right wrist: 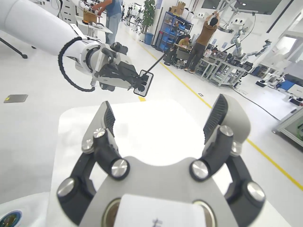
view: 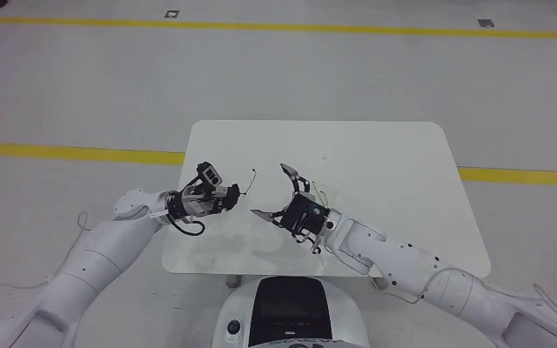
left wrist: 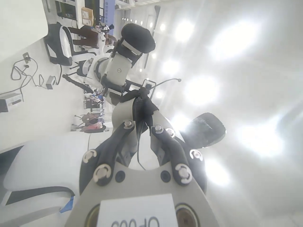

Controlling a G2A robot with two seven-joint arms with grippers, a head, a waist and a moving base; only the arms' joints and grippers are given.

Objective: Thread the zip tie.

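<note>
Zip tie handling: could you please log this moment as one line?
left claw: shut on zip tie | right claw: open, empty, apart from it

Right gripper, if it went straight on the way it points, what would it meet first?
Likely the left gripper holding the zip tie, which the open right gripper faces; depth is unclear.

Our right gripper (right wrist: 163, 105) hangs over the table (right wrist: 75, 128), jaws wide apart. Beyond it we see the left gripper (right wrist: 137, 80) pinching a zip tie (right wrist: 155, 65), whose strap sticks out past the fingers.
</note>
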